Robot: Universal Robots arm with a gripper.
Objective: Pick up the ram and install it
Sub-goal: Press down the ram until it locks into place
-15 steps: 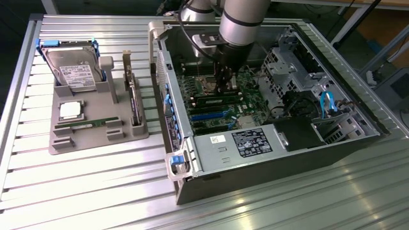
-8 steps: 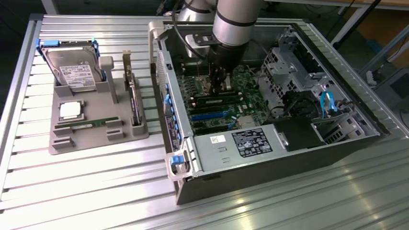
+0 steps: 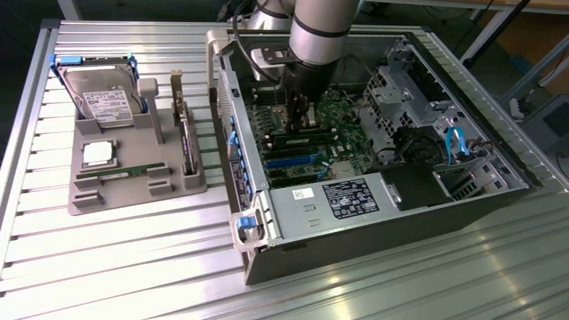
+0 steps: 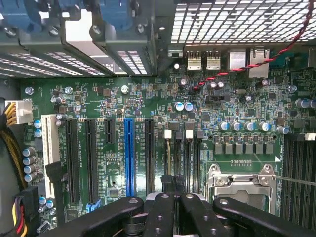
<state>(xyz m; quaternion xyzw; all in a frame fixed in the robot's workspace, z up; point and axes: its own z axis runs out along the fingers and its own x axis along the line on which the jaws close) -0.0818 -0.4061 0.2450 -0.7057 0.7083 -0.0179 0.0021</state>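
The arm reaches down into the open computer case (image 3: 382, 167), its gripper (image 3: 302, 119) low over the motherboard (image 3: 302, 150) with the fingers (image 4: 173, 210) pressed together. Nothing is pinched between them. 1 ram stick (image 3: 302, 141) sits in a slot just below the gripper, so the install looks close to done, though whether it is fully seated is hard to judge. Another ram stick (image 3: 124, 173) lies in the grey holder (image 3: 133, 193) on the exterior view's left, near a hard drive (image 3: 102, 97) and a processor chip (image 3: 98, 153). Everything rests on a ribbed metal table (image 3: 133, 267); beyond its far right corner is a workshop floor.
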